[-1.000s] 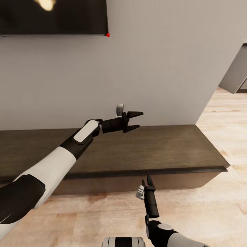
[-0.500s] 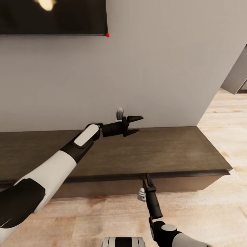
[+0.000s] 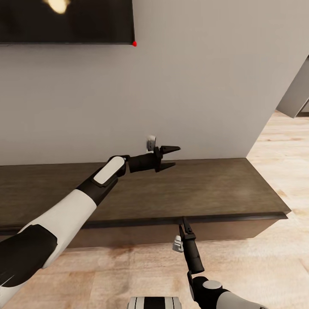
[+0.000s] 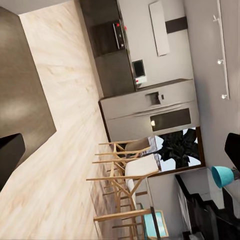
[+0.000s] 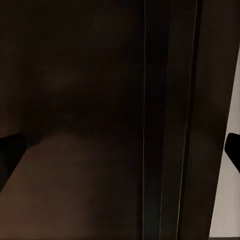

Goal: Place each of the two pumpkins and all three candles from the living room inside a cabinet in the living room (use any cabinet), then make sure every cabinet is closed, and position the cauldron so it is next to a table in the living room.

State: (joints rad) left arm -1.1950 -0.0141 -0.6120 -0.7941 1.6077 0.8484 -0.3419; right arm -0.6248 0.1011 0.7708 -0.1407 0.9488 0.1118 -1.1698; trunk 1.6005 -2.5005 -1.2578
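Left gripper (image 3: 171, 156): hovering with jaws parted and empty over the cabinet (image 3: 206, 189) top, at 12 o'clock.
Right gripper (image 3: 185, 223): pointing at the cabinet's front lip at 6 o'clock; its spread is looking wide in the wrist view.
Doing it well: hooking the handle-less front's edge squarely, then pulling straight.
Hidden: front seams are reading too dark to separate.

We see a dark wall-mounted TV (image 3: 64, 21) with a red light (image 3: 134, 43) at its corner, a pale grey wall (image 3: 206, 86), light wood floor (image 3: 274, 257), and, beyond, wooden stools (image 4: 120, 170), grey kitchen units (image 4: 150, 107), a teal lamp (image 4: 222, 176).
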